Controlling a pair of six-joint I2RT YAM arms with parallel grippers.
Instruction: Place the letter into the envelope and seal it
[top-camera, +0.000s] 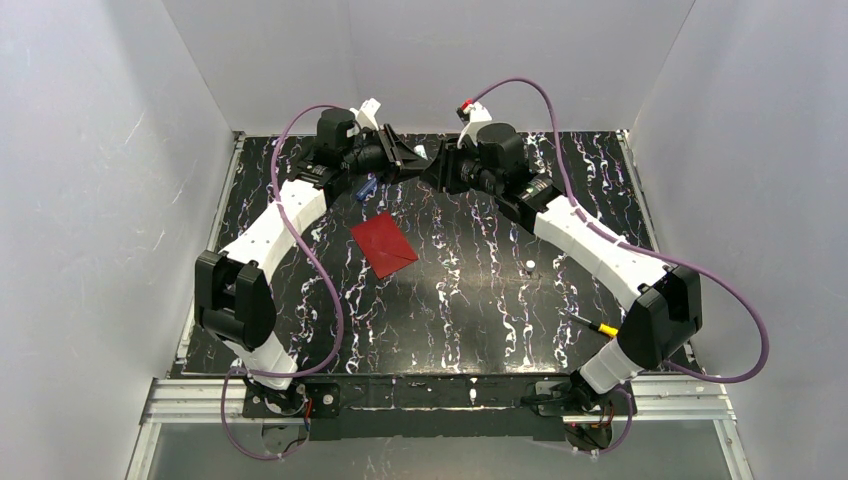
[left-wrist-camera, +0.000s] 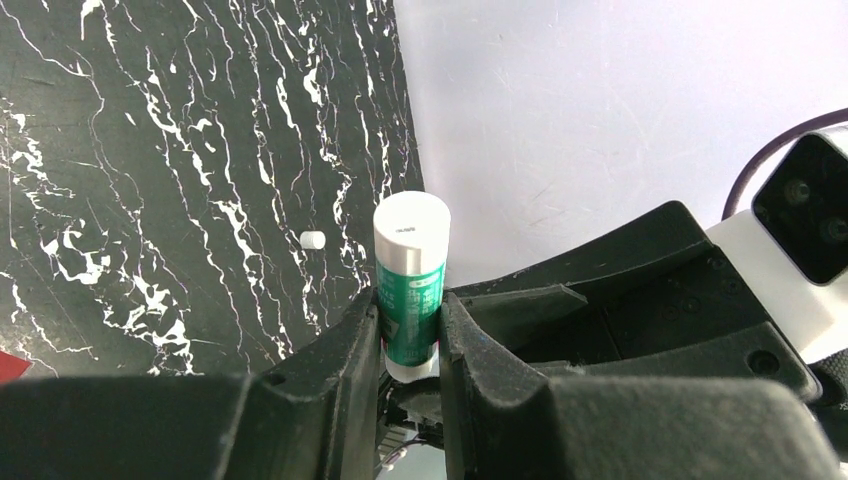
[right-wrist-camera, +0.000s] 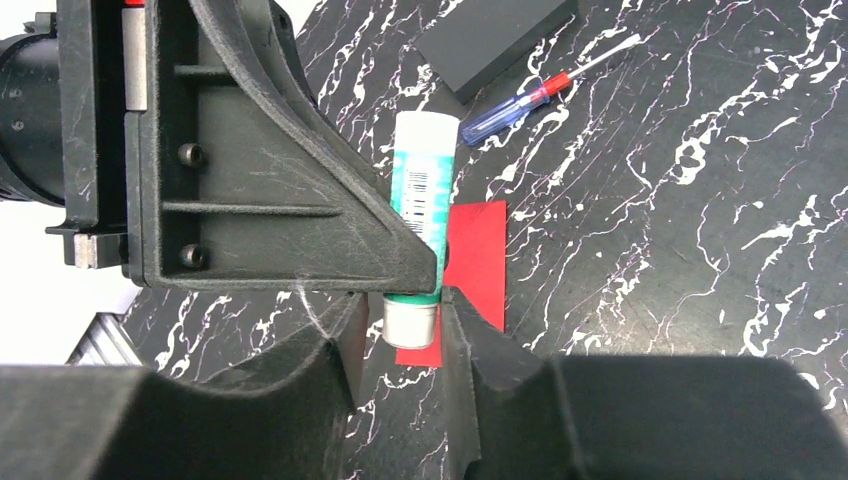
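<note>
The red envelope (top-camera: 383, 243) lies flat on the black marbled table, left of centre; it also shows in the right wrist view (right-wrist-camera: 480, 250). The white letter is not in view. My left gripper (left-wrist-camera: 410, 300) is shut on a green and white glue stick (left-wrist-camera: 410, 270) and holds it above the table at the back (top-camera: 415, 158). My right gripper (right-wrist-camera: 405, 310) faces it, with its open jaws on either side of the stick's white end (right-wrist-camera: 410, 322) and a small gap on one side.
A flat black rectangular object (right-wrist-camera: 495, 40) and a blue-handled screwdriver (right-wrist-camera: 520, 100) lie behind the envelope. A small white piece (top-camera: 530, 264) lies right of centre. A yellow-tipped tool (top-camera: 600, 326) lies by the right arm. White walls enclose the table.
</note>
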